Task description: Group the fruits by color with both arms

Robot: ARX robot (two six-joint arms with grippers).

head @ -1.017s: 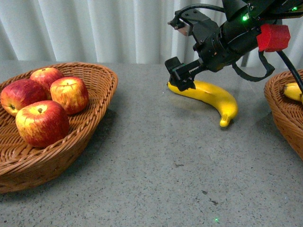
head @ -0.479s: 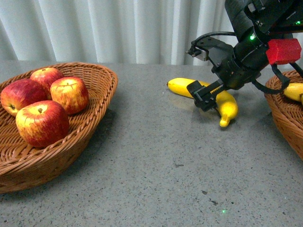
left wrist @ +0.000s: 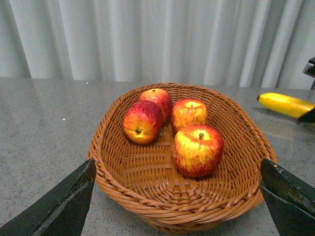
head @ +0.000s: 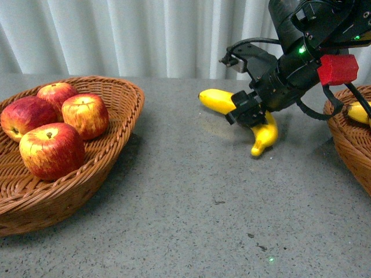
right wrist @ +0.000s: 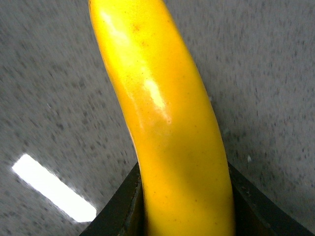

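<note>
A wicker basket (head: pixel 124 101) on the left of the grey tabletop (head: pixel 191 220) holds four red apples (head: pixel 51 149) bunched together. A second wicker basket (head: pixel 348 145) at the right edge holds a banana, only partly in view (head: pixel 360 112). Between the baskets, the right tool (head: pixel 248 110) is clenched around the middle of another banana (head: pixel 217 100), which fills the right wrist view (right wrist: pixel 167 128). The left tool (left wrist: pixel 172 196) hangs spread wide, released, near the apple basket (left wrist: pixel 123 182).

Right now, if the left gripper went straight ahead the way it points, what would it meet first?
Probably the curtain at the back: the left gripper points almost level and would pass above the near rim of the wicker basket of apples. Depth is unclear.
</note>
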